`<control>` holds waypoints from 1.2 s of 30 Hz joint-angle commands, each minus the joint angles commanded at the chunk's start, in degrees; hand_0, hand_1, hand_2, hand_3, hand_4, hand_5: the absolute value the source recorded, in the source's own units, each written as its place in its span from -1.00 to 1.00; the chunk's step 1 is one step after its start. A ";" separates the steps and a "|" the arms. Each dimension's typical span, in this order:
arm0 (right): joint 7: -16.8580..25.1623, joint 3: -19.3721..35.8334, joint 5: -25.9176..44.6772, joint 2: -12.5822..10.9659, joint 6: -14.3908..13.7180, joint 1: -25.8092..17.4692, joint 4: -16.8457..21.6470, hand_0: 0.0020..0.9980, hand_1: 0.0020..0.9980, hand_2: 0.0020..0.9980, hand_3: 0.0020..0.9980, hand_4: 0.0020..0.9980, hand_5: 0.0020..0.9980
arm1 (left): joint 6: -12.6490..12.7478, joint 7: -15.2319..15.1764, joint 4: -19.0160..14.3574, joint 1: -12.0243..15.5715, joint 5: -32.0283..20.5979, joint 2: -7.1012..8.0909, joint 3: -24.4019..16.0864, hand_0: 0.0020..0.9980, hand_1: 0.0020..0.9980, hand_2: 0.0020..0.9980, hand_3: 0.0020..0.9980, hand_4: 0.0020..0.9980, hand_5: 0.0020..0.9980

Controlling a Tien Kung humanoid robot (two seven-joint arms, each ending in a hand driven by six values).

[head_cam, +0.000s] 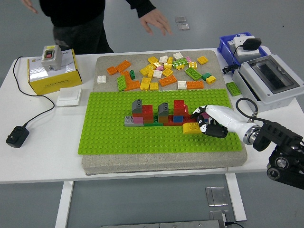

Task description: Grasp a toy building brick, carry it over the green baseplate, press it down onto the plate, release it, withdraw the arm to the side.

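The green baseplate (pixel 118 133) lies on a grey mat in the middle of the table. Near its centre stands a cluster of red, grey, blue and pink bricks (pixel 159 114). A yellow brick (pixel 191 128) sits flat on the plate just right of that cluster. My right hand (pixel 205 121), white with black fingertips, rests low over the plate at the brick's right end. Its fingers are loosely bent and do not wrap the brick. The hand covers the pink brick behind it. My left arm is out of sight.
Several loose bricks (pixel 161 71) lie on the mat behind the plate. A grey electrical box (pixel 268 80) and a blue bin (pixel 240 45) stand at right; a yellow box (pixel 52 71), white plate (pixel 69 97) and black plug (pixel 16 137) at left. The person (pixel 71 19) stands at the far left, one hand (pixel 154 21) raised.
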 joint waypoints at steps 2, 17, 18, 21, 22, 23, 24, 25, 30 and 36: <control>-0.14 1.87 -0.58 -0.82 -0.29 -1.45 1.56 -0.58 -0.49 0.44 0.39 -1.00 -0.17 | -0.01 0.14 0.00 0.06 -0.05 0.08 0.08 0.36 0.26 0.11 0.27 -0.73 0.07; 8.48 31.41 2.51 8.67 -6.63 -21.08 1.42 -0.45 -0.20 0.44 0.37 -0.28 -0.16 | -0.12 0.79 0.00 2.05 -3.31 -0.26 2.52 0.36 0.26 0.11 0.27 -0.73 0.06; 10.14 33.47 4.43 9.99 -6.96 -22.31 0.44 -0.45 -0.20 0.44 0.37 -0.28 -0.16 | -0.10 0.70 0.00 2.08 -3.63 -0.38 2.74 0.36 0.26 0.11 0.27 -0.73 0.06; 15.20 39.47 10.33 13.59 -6.93 -25.55 -2.18 -0.45 -0.20 0.44 0.37 -0.28 -0.16 | -0.09 0.42 0.00 2.03 -4.58 -0.70 3.38 0.36 0.26 0.11 0.27 -0.73 0.06; 16.87 41.41 12.40 14.51 -6.77 -26.29 -2.69 -0.45 -0.20 0.44 0.37 -0.28 -0.16 | -0.08 0.34 0.00 2.00 -4.85 -0.77 3.56 0.36 0.26 0.11 0.27 -0.73 0.06; 18.32 42.99 14.11 15.22 -6.53 -27.02 -2.98 -0.26 0.00 0.43 0.36 -0.23 -0.11 | -0.07 0.23 0.00 1.99 -5.19 -0.83 3.77 0.36 0.27 0.11 0.27 -0.73 0.06; 19.98 44.79 16.17 15.81 -6.31 -27.65 -3.20 -0.26 0.00 0.43 0.36 -0.23 -0.11 | -0.06 0.14 0.00 1.97 -5.49 -0.88 3.95 0.36 0.27 0.11 0.27 -0.73 0.06; 21.62 46.48 18.23 16.21 -6.08 -28.16 -3.21 -0.26 0.00 0.43 0.36 -0.23 -0.11 | -0.04 0.05 0.00 1.97 -5.66 -0.89 4.06 0.36 0.27 0.11 0.27 -0.73 0.06; 29.07 53.71 28.40 17.15 -4.52 -29.17 -2.52 -0.10 0.09 0.42 0.35 -0.21 -0.06 | 0.12 -0.07 0.00 2.04 -6.08 -0.82 4.32 0.36 0.27 0.11 0.26 -0.72 0.06; 33.23 56.15 36.33 17.39 -3.33 -29.37 -1.14 -0.04 0.14 0.42 0.35 -0.20 -0.05 | 0.10 -0.37 0.00 1.73 -6.17 -0.99 4.24 0.36 0.27 0.11 0.25 -0.71 0.06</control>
